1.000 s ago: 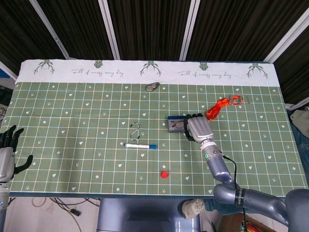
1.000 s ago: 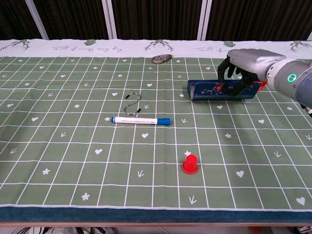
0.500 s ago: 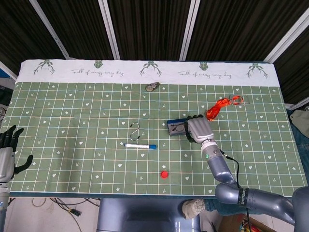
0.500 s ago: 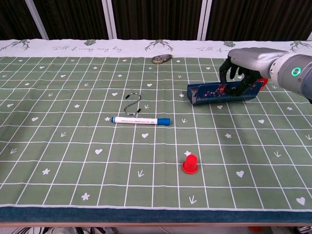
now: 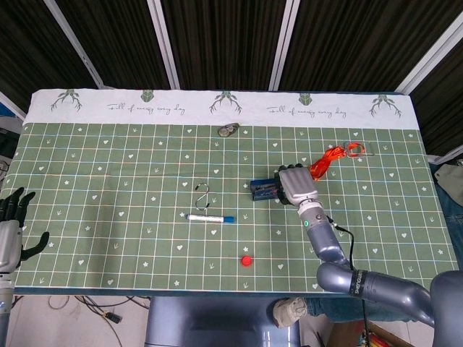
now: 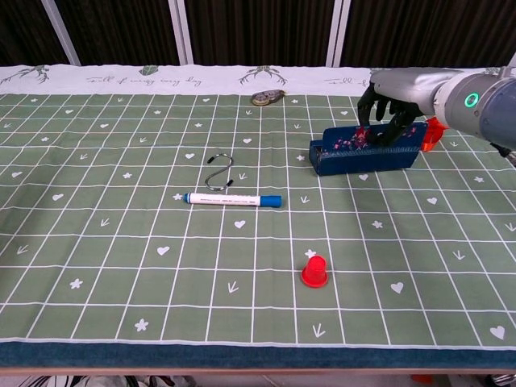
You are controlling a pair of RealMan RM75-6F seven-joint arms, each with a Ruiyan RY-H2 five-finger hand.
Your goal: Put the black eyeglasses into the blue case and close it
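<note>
Right hand fingers curled on blue case lid | left hand spread wide, off table's left edge

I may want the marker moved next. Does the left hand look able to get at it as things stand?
Probably yes. The left hand hangs open at the table's near-left edge, and only bare cloth lies between it and the marker. Whether the arm stretches that far is uncertain.

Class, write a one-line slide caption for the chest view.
Right hand presses on the blue case beside a marker.
</note>
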